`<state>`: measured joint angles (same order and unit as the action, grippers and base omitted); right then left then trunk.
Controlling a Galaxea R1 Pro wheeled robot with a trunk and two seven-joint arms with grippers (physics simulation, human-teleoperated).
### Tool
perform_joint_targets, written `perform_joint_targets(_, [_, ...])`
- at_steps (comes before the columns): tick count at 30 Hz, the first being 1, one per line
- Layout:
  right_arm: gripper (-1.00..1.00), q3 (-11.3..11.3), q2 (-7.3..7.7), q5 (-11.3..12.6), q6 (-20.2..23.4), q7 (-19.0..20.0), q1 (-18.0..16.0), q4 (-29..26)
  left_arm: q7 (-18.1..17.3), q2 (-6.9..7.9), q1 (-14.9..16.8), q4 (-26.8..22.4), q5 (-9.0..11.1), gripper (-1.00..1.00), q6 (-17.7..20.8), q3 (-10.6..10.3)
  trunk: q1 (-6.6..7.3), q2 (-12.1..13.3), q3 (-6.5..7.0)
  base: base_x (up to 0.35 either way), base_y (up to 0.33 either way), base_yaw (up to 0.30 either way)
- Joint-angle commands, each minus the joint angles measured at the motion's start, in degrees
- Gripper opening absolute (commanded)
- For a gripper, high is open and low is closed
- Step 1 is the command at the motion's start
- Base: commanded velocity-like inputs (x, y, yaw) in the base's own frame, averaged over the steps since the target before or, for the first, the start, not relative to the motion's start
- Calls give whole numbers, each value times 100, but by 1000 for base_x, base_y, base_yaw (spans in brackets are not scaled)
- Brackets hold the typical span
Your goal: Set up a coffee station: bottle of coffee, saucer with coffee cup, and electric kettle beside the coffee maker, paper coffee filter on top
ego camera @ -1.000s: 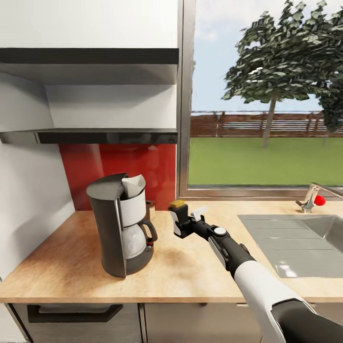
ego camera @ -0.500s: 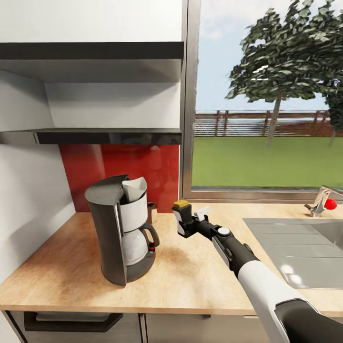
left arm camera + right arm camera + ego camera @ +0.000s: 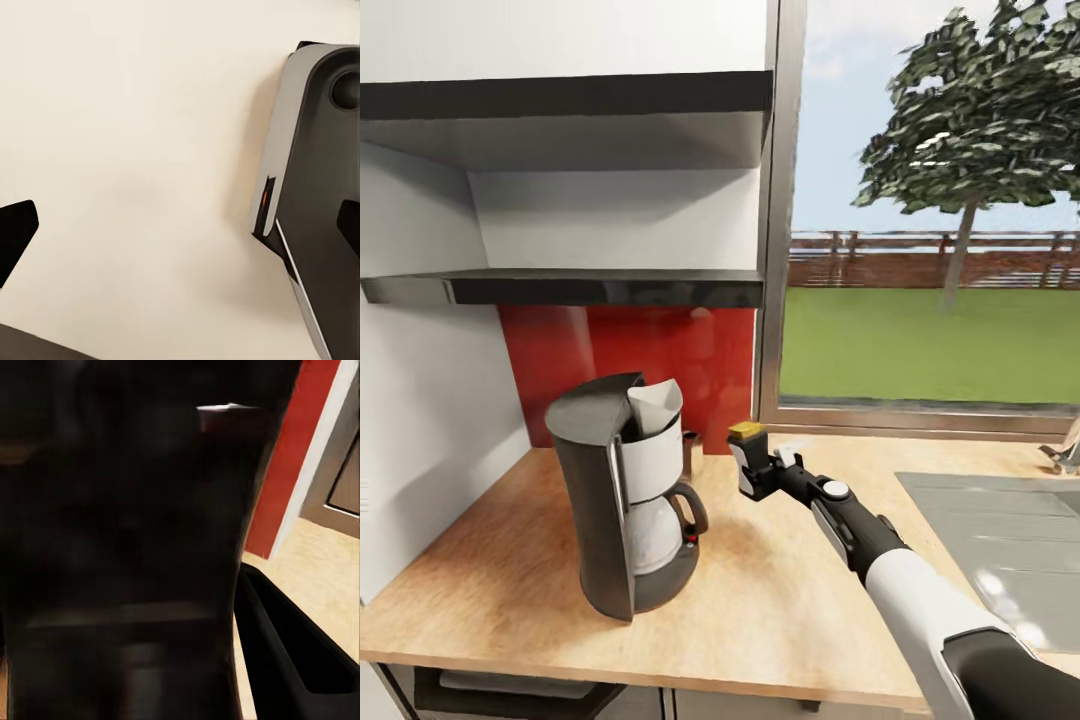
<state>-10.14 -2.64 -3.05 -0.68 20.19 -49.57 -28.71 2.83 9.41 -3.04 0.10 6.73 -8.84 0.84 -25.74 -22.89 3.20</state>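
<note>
The right gripper, clamped on the bottle of coffee (yellow cap showing) just above the kitchen countertop beside the coffee maker, could tip it if released tilted.

- The long light beige wood-grain kitchen countertop runs from the white wall at the left to the window side, with a steel sink set into its right part.
- The tall dark grey coffee maker with white front and glass carafe stands on it near the left end.
- A small brown box stands just behind the machine, against the red backsplash.
</note>
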Motion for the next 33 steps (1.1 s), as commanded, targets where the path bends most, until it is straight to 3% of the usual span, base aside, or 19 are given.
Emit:
perform_joint_targets(1, [-100, 3, 0, -12, -2, 7, 10, 1, -2, -1, -3, 2, 46, 100, -20, 3, -4, -2, 0, 196, 0, 268])
perform_joint_targets(11, [-100, 5, 0, -16, -127, 13, 95, 113, -2, -10, -3, -1, 38, 100, -21, 8, -4, -2, 0, 24, 0, 50])
perform_joint_targets(13, [-100, 5, -3, -6, -513, 12, 115, 486, -2, -10, -2, -1, 38, 100, -21, 6, -4, -2, 0, 0, 0, 0])
perform_joint_targets(14, [-100, 4, -7, -6, -1093, 11, 121, 792, 0, -10, -3, -1, 38, 100, -21, 4, -4, -2, 0, 0, 0, 0])
perform_joint_targets(17, [-100, 3, -15, -3, -1619, 9, 123, 1211, 6, -10, -2, -1, 39, 100, -21, 4, -4, -2, 0, 0, 0, 0])
perform_joint_targets(27, [-100, 3, -77, 13, -1719, 4, 140, 1611, 11, -10, -1, -1, 38, 100, -21, 4, -4, -2, 0, 0, 0, 0])
perform_joint_targets(33, [-100, 8, -79, 20, -1717, 2, 141, 1614, 15, -4, -3, 7, 47, 100, -21, 4, -136, -243, -108, 0, 0, 0])
